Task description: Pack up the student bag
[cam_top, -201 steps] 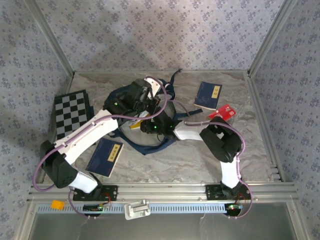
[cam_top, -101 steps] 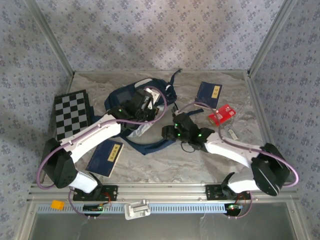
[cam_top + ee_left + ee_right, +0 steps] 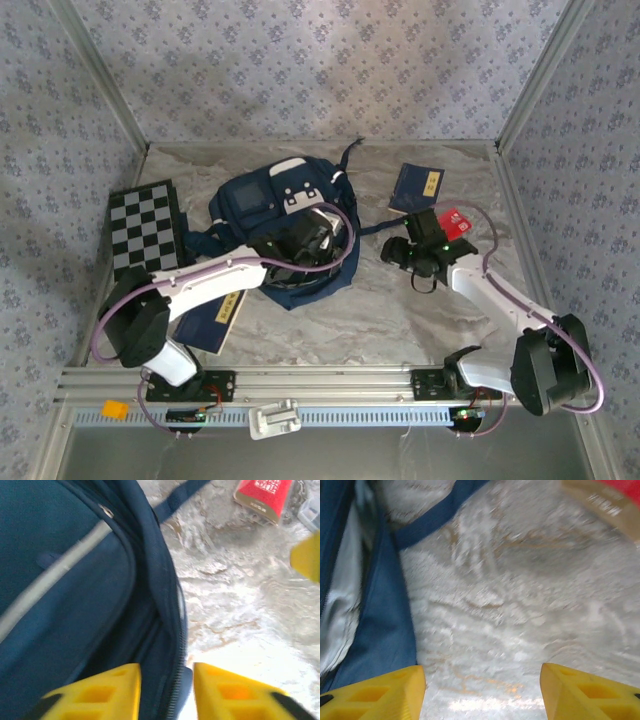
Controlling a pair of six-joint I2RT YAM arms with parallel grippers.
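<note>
The student bag [image 3: 262, 200] lies left of centre, long axis far-to-near, white-patched top toward the far wall. I see bare table [image 3: 400, 320] near and right of it. My left gripper [image 3: 164, 669], arm stretched rightward, sits over the bag's near zipper edge, fingers slightly parted. My right gripper [image 3: 481, 670] hangs over bare table, fingers wide, empty.

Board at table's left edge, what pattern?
Black-and-white checks on the board, clearest in the top external view.
</note>
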